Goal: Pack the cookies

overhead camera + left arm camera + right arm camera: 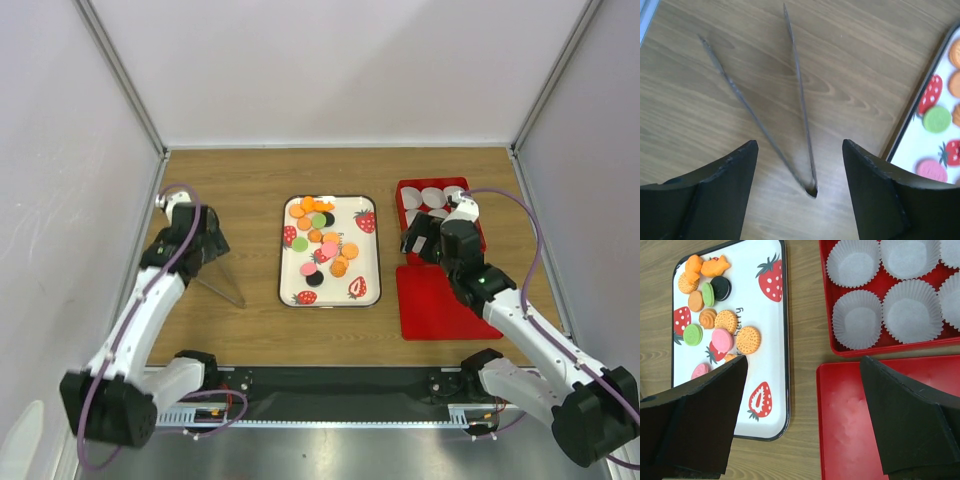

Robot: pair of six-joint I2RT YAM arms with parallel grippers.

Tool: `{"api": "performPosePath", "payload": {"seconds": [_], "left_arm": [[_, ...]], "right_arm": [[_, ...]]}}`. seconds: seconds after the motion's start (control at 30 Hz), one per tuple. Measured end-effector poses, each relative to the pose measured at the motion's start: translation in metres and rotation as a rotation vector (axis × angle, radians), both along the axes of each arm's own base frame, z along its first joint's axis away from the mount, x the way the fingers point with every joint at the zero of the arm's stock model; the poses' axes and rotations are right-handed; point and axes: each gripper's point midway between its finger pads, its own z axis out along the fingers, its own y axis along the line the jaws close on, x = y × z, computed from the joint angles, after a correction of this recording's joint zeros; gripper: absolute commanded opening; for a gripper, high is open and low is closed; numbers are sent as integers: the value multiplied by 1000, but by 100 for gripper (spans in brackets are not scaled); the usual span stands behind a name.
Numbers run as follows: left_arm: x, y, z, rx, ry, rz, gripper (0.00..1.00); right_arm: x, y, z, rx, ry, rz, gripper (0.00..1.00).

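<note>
The cookies (322, 240), small orange, pink, green and black discs, lie scattered on a white strawberry-print tray (362, 262) at the table's middle. They also show in the right wrist view (715, 325) and at the right edge of the left wrist view (937, 119). My left gripper (195, 240) is open and empty; in its own view (800, 145) it hovers over thin metal tongs (801, 115) that lie on the wood. My right gripper (425, 240) is open and empty; in its own view (802, 360) it hovers over the gap between the tray (755, 315) and the red lid (850, 420).
A red box (400, 195) lined with empty white paper cups (858, 320) stands at the right, its flat red lid (435, 300) in front of it. The tongs (236, 290) lie left of the tray. White walls close in the table on three sides.
</note>
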Motion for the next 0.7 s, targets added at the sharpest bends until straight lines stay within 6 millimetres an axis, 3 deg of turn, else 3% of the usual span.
{"api": "performPosePath", "payload": {"seconds": [0.23,0.33,0.5,0.7], "left_arm": [[66,-3,-17,-23,72,90,68],[82,-1,-35,-16,113,136,66],[86,9,-76,-17,210,217,66],[87,22,-103,-27,266,282,64]], "right_arm": [[1,-1,-2,0,4,1,100],[0,-3,-6,-3,11,-5,100],[-2,-6,-13,-5,26,-4,100],[-3,-6,-17,1,35,2,100]]}}
